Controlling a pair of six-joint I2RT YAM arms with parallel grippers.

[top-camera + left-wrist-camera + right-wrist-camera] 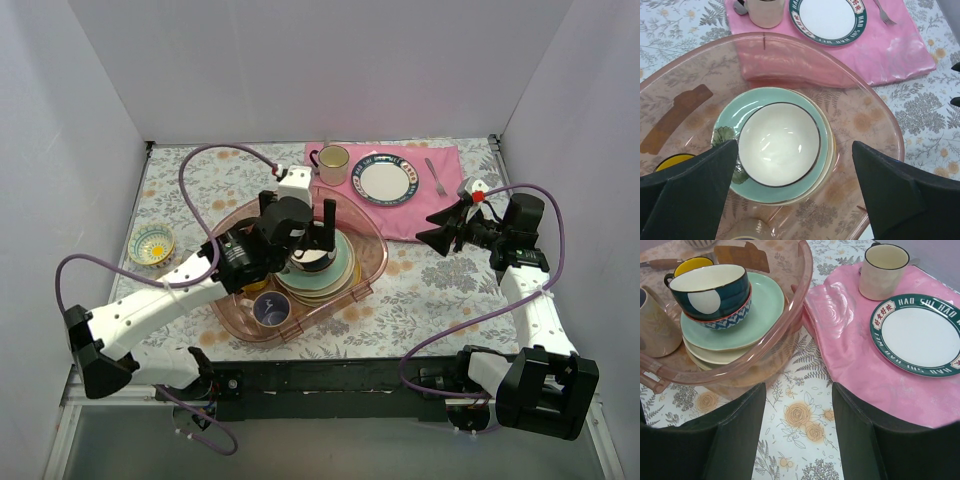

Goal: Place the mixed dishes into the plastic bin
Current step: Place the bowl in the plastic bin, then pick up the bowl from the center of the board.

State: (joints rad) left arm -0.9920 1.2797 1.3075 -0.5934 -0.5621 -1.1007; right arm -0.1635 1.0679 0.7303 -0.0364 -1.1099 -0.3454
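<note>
Left fingers (685,190) stand released, straight above the dark-blue cream-lined bowl (779,144) in the pink plastic bin (855,125). Right fingers (730,440) hang part-open, empty.

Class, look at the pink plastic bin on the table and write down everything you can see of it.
The plastic bin is a wide, shallow tub of translucent pink plastic with rounded corners and a flat rim. It sits upright on the floral tablecloth, which shows through its floor, close beside the pink cloth. Inside stand a yellow mug, a grey mug and a stack of plates topped by a mint-green plate, which carries a dark bowl nested in a red-and-blue patterned bowl.
</note>
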